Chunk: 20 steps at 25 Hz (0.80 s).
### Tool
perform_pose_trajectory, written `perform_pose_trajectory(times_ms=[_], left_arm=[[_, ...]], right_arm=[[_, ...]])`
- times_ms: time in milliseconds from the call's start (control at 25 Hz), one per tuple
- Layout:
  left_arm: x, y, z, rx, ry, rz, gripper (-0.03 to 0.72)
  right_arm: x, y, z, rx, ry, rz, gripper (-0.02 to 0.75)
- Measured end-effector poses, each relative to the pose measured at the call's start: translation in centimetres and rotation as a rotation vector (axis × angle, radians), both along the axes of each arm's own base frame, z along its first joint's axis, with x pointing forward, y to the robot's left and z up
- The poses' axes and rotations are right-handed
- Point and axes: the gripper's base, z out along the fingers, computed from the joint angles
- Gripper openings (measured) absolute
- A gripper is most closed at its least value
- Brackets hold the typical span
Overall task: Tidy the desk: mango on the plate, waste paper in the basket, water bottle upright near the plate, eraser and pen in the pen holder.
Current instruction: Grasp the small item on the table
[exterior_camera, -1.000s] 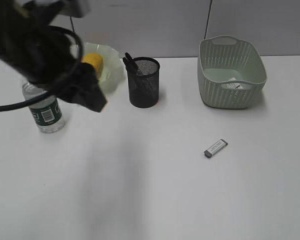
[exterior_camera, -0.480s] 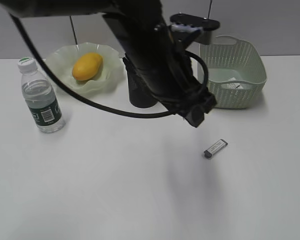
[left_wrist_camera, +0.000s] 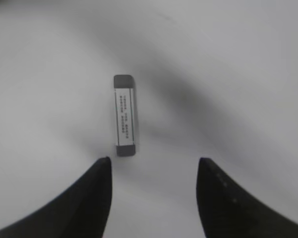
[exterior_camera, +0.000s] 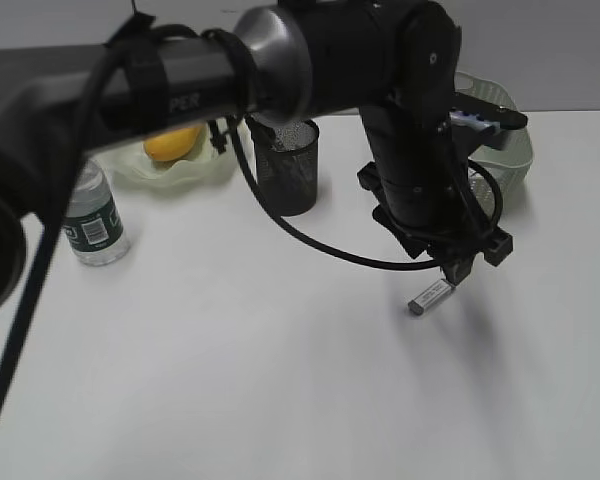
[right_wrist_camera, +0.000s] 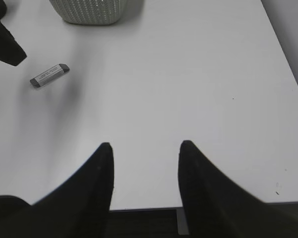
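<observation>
The grey-white eraser point(exterior_camera: 430, 297) lies flat on the white table, right of centre. My left gripper point(exterior_camera: 468, 264) reaches across and hangs just above it, open and empty. In the left wrist view the eraser point(left_wrist_camera: 124, 115) lies just ahead of the left fingertip point(left_wrist_camera: 103, 171). The mango point(exterior_camera: 170, 146) rests on the wavy plate point(exterior_camera: 185, 172). The water bottle point(exterior_camera: 92, 218) stands upright left of the plate. The black mesh pen holder point(exterior_camera: 288, 175) stands in the middle. The arm half hides the basket point(exterior_camera: 508, 120). My right gripper point(right_wrist_camera: 145, 145) is open over the table's near edge. Pen and waste paper are hidden.
The left arm's thick black body point(exterior_camera: 410, 130) crosses the scene from upper left and blocks much of the back. In the right wrist view the eraser point(right_wrist_camera: 49, 75) lies far left, the basket's point(right_wrist_camera: 89, 10) base at the top, and the table's edge point(right_wrist_camera: 228, 204) just below.
The left arm has swung from above the water bottle rightward across the table and now hangs over the eraser. Nothing on the table has moved.
</observation>
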Motion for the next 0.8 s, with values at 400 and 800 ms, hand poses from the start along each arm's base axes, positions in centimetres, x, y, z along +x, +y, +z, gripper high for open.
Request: perform_pose_trajectory(times_ms=[400, 800], left_arm=[[1.1, -2.2, -4.3, 0.051, -0.044, 0.034, 0.418], [1.9, -3.1, -4.5, -0.043, -0.118, 0.046, 0.416]], right_arm=[[0.0, 0.0, 0.0, 0.0, 0.0, 0.0, 0.351], [0.0, 0.0, 0.0, 0.0, 0.0, 0.0, 0.351]])
